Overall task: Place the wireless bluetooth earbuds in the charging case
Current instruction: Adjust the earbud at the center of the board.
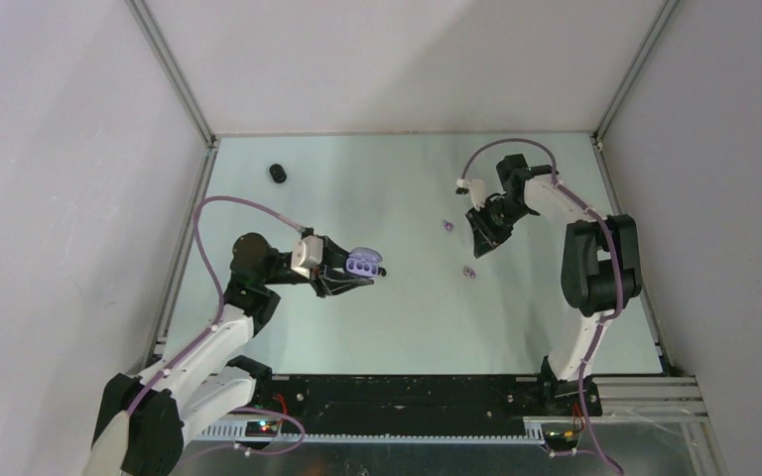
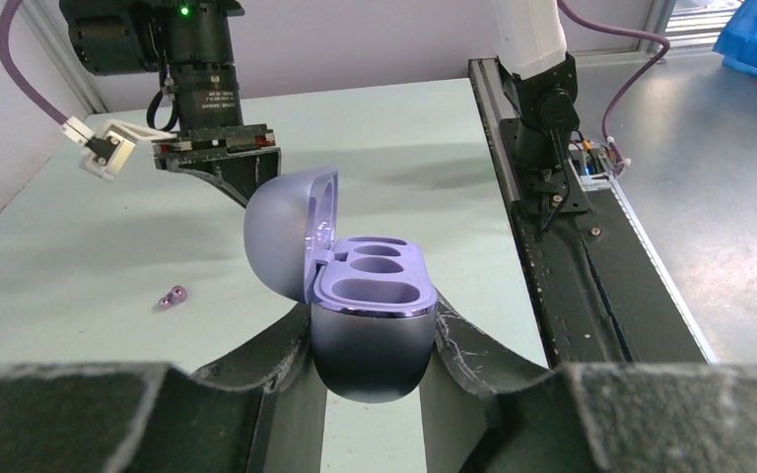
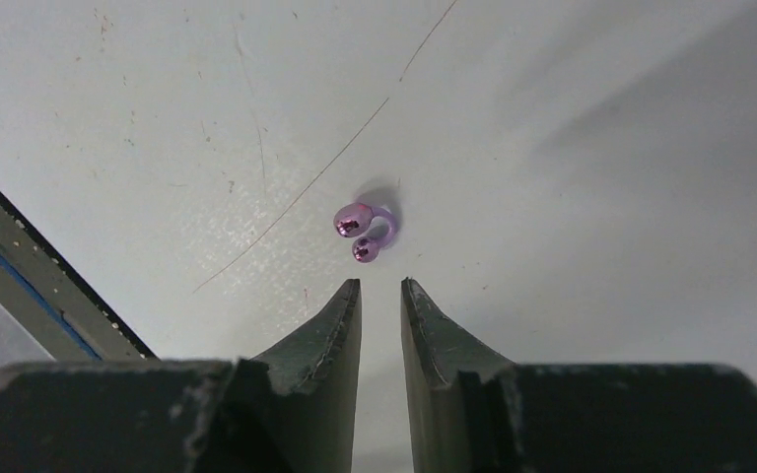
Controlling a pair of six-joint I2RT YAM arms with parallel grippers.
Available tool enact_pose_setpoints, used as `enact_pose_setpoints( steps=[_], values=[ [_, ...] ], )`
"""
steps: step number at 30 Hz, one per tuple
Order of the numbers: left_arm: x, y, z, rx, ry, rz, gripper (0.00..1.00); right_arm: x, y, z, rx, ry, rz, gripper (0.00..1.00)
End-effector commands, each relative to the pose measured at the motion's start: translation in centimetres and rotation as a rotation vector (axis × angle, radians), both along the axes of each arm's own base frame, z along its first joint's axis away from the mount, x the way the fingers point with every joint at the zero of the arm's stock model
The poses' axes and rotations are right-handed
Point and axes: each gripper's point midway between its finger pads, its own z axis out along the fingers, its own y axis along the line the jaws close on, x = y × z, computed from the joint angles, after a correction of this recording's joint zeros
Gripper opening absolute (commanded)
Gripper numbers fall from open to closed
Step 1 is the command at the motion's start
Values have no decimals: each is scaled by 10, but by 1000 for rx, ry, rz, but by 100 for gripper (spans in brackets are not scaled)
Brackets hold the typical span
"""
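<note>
My left gripper (image 1: 362, 271) is shut on the pale purple charging case (image 1: 365, 263) and holds it above the table. In the left wrist view the case (image 2: 370, 325) sits between my fingers (image 2: 266, 355), lid open, all four wells empty. Two purple earbuds lie on the table (image 1: 446, 225) (image 1: 469, 271). My right gripper (image 1: 479, 246) hangs over the table between them. In the right wrist view it (image 3: 381, 284) has a narrow gap between the jaws and holds nothing, and a purple earbud (image 3: 365, 232) lies just beyond the fingertips. One purple earbud (image 2: 172, 297) shows in the left wrist view.
A small black object (image 1: 278, 174) lies at the far left of the table (image 1: 377, 337). White walls with metal frame rails close in the table on three sides. The arm bases and a black rail (image 1: 407, 392) run along the near edge.
</note>
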Motion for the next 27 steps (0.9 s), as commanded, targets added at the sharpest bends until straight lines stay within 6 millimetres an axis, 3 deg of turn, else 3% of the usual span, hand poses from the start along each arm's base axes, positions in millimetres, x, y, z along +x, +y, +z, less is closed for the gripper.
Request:
enact_pose_setpoints(
  steps=[1, 6, 10, 17, 27],
  values=[
    [1, -2, 18, -18, -71, -9, 0, -4, 17, 14, 39, -61, 75, 25],
    [1, -2, 18, -11, -74, -6, 0, -41, 37, 9, 1, 8, 232, 28],
    [2, -2, 18, -6, -80, -5, 0, -51, 41, -8, -97, 36, 286, 29],
    [2, -1, 19, -2, -83, -5, 0, -46, 25, -44, -275, 24, 282, 29],
    [3, -2, 17, 2, -82, -3, 0, -31, 22, -52, -294, -28, 235, 29]
  ],
)
